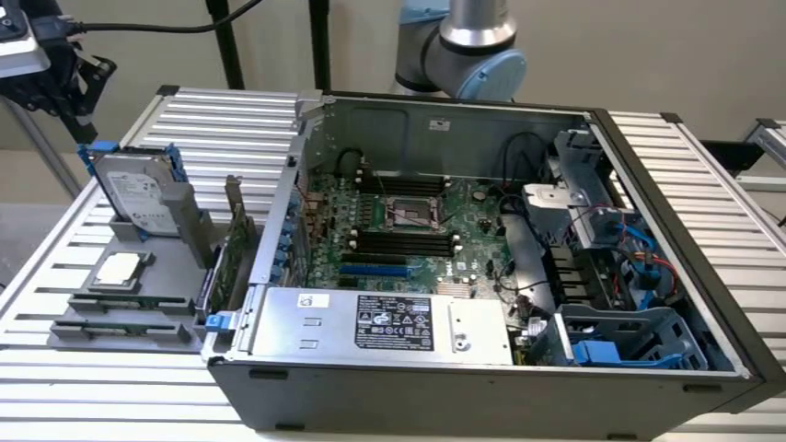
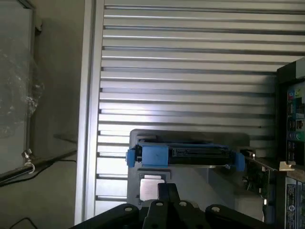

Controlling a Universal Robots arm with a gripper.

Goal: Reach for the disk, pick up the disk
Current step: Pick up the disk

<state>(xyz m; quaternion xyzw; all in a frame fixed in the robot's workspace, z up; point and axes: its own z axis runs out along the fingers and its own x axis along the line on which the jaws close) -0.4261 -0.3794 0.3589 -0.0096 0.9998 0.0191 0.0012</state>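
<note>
The disk [image 1: 135, 189] is a silver-grey hard drive with a white label and blue carrier rails. It stands on edge in a grey holder [image 1: 166, 244] on the slatted table, at the exterior view's left. In the wrist view I look down on the disk's top edge [image 2: 186, 155], with blue rails at both ends. My gripper [image 1: 72, 97] hangs in the air above and behind the disk, close to it. Its black body [image 2: 164, 202] shows in the wrist view, short of the disk.
A small square CPU chip [image 1: 120, 269] lies on the grey holder in front of the disk. The open computer case [image 1: 491, 239] takes up the middle of the table, with a silver box with a black label [image 1: 381, 322] inside. Two memory sticks [image 1: 123, 304] rest in holder slots.
</note>
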